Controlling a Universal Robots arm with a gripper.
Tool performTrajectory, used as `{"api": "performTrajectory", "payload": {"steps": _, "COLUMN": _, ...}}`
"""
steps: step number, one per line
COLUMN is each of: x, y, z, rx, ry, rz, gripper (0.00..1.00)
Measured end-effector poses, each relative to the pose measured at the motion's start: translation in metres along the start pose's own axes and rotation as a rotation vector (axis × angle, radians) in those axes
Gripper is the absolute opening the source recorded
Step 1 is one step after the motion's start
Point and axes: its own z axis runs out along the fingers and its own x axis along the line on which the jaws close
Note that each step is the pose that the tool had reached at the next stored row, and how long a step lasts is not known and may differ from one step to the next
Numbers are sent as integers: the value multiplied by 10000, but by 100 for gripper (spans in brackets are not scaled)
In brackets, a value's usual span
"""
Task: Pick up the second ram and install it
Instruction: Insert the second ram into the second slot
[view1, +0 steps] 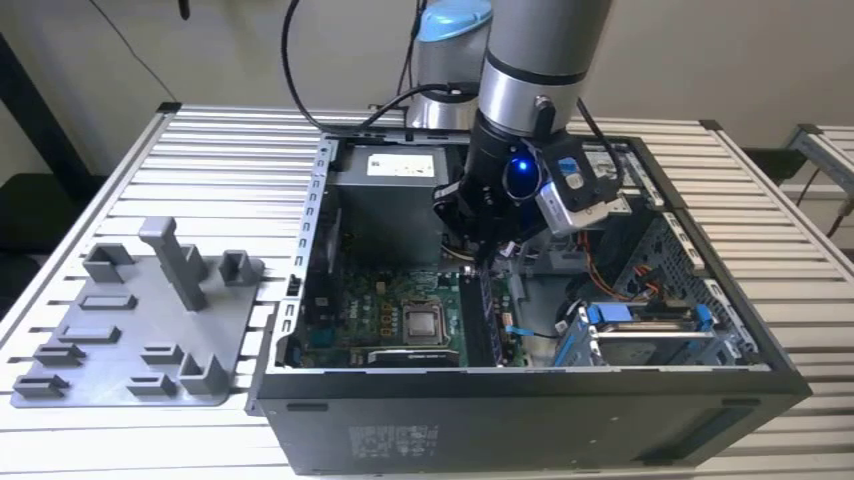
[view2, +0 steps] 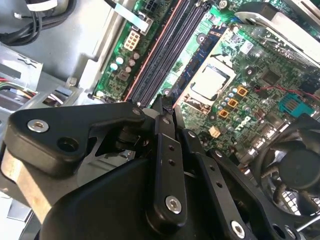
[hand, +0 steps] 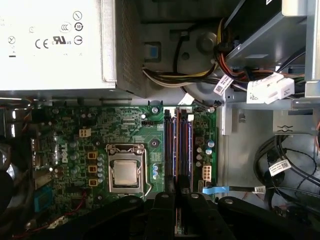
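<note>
The hand (view1: 489, 262) hung inside the open computer case (view1: 534, 425), and most of it was lost behind the arm's dark wrist and a camera block. In the second wrist view its black, bolted linkages covered the lower half of the picture. The tip of the hand (view2: 166, 104) narrowed to a point just over the near end of the memory slots (view2: 165, 50). The hand was clamped on the second ram above the board.

In the exterior view the second ram (view1: 477, 320) showed as a slim, dark, flat strip. It was held on edge in the hand above the slots, just beside the square silver processor (view1: 424, 323). In the first wrist view the slots (hand: 179, 145) read as long parallel purple and reddish lines. The black tip of the hand (hand: 176, 194) cut off their near ends, so we could not separate one stick from another there.

The green motherboard (hand: 125, 125) was densely studded with small parts. Above it sat a pale metal power supply (hand: 50, 45) with a perforated side, and a bundle of cables (hand: 200, 80) ran half hidden behind a grey bracket. A black fan (view2: 295, 170) was cut off at the picture's edge.

On the ribbed metal worktop (view1: 200, 150), at the exterior view's left, lay a grey plastic holder tray (view1: 134, 340) with upright blocks.
</note>
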Motion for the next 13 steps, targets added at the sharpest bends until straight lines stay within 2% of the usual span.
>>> {"api": "performTrajectory", "payload": {"steps": 6, "x": -2, "y": 0, "z": 11, "rx": -3, "ry": 13, "rz": 1, "gripper": 15}}
{"api": "performTrajectory", "payload": {"steps": 11, "x": -2, "y": 0, "z": 99, "rx": -1, "ry": 21, "rz": 0, "gripper": 15}}
{"api": "performTrajectory", "payload": {"steps": 12, "x": -3, "y": 1, "z": 109, "rx": 5, "ry": 55, "rz": 0, "gripper": 15}}
{"api": "performTrajectory", "payload": {"steps": 13, "x": -3, "y": 1, "z": 115, "rx": 16, "ry": 120, "rz": 0, "gripper": 15}}
